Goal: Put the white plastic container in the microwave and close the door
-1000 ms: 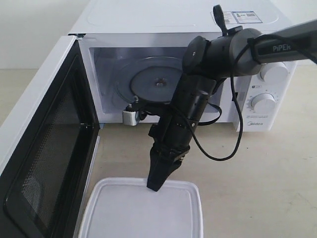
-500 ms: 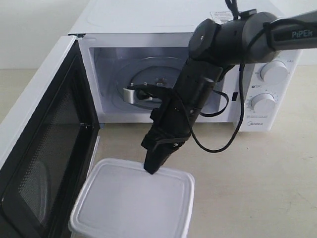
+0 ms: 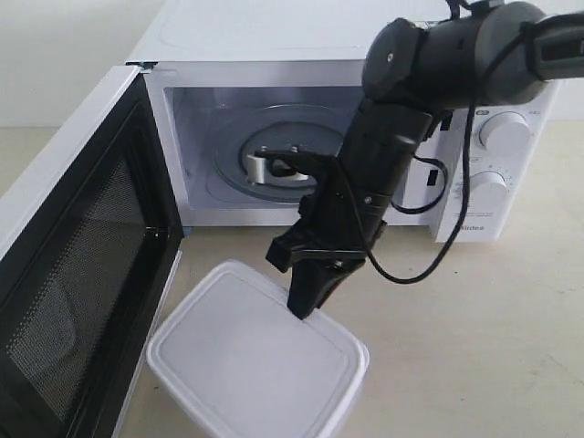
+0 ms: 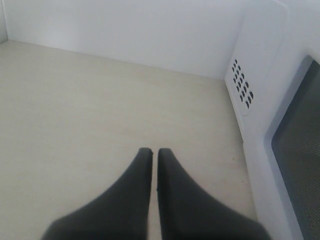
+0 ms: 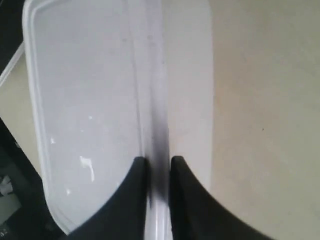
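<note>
1. Exterior view: the boxy white countertop microwave point(image 3: 274, 36) stands on the pale beige desk point(image 3: 474, 347). Its white side-hinged door point(image 3: 91, 292), with a dark mesh window, is swung wide to the left, exposing the round glass turntable point(image 3: 233, 146). The black right arm reaches down in front of the open cavity. The right gripper point(image 3: 308, 308) meets the far rim of the rectangular, round-cornered white plastic container point(image 3: 246, 356). The container is outside the oven, just beside the open door and askew to it. Whether its base rests on the desk cannot be told.
2. Left wrist view: the left gripper point(image 4: 151, 151) hangs over the desk point(image 4: 75, 100). Its two black fingers point(image 4: 175, 190) are drawn together to a hairline gap, with nothing between them. Alongside are the microwave's white side wall, its patch of vent holes point(image 4: 242, 85) and the door's dark window point(image 4: 300, 150).
3. Right wrist view: the right gripper point(image 5: 157, 162) has its black fingers point(image 5: 132, 195) clamped on the raised rim of the white plastic container point(image 5: 85, 100) — one finger over the lid, the other outside the rim — with desk point(image 5: 265, 100) beyond.
</note>
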You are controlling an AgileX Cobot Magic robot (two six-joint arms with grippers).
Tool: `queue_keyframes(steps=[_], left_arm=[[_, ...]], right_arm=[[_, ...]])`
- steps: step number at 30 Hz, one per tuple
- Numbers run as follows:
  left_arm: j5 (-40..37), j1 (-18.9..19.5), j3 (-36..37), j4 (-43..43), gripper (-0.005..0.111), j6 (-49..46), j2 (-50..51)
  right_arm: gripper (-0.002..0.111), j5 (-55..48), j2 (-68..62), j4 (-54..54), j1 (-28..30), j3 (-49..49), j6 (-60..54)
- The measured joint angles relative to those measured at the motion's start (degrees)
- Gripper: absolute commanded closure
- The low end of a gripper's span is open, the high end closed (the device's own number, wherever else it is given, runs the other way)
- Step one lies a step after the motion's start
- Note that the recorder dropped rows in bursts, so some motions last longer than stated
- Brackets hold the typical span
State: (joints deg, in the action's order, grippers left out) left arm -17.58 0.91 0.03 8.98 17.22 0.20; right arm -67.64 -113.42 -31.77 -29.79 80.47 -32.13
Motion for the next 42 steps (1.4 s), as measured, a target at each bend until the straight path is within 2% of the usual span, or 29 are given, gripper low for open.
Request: queue_keyframes(steps=[10,16,18,20,25,26,32,39,41,42], left_arm=[[0.00,0.00,0.00,0.00,0.102,0.00,0.00],[0.00,0.00,0.00,0.00,0.102,0.00,0.00],[0.00,0.00,0.00,0.00,0.102,0.00,0.00],[0.00,0.00,0.00,0.00,0.102,0.00,0.00],[0.00,0.00,0.00,0.00,0.102,0.00,0.00],[0.00,0.00,0.00,0.00,0.102,0.00,0.00],[0.00,0.00,0.00,0.00,0.102,0.00,0.00],[0.00,0.00,0.00,0.00,0.102,0.00,0.00],[0.00,0.00,0.00,0.00,0.102,0.00,0.00],[0.00,0.00,0.00,0.00,0.102,0.00,0.00]], right_arm=[[0.108,12.27,10.71,-9.03,8.42,-22.41,-0.81],[0.108,18.97,17.81,-14.57,12.49,-32.59,-0.14],[0.105,20.86,19.45,-15.49,13.25,-35.76,0.27],[0.093,23.00,20.59,-16.56,13.49,-38.42,0.64],[0.036,25.61,20.94,-18.68,13.73,-41.16,-0.73],[0.034,25.97,20.94,-19.47,13.73,-41.39,-1.46],[0.068,28.48,20.94,-25.36,13.73,-41.60,-7.44],[0.061,28.21,16.39,-30.50,13.73,-41.60,-12.28],[0.068,27.69,15.27,-31.53,13.73,-41.60,-12.86],[0.076,27.53,15.04,-31.81,13.83,-41.60,-13.19]])
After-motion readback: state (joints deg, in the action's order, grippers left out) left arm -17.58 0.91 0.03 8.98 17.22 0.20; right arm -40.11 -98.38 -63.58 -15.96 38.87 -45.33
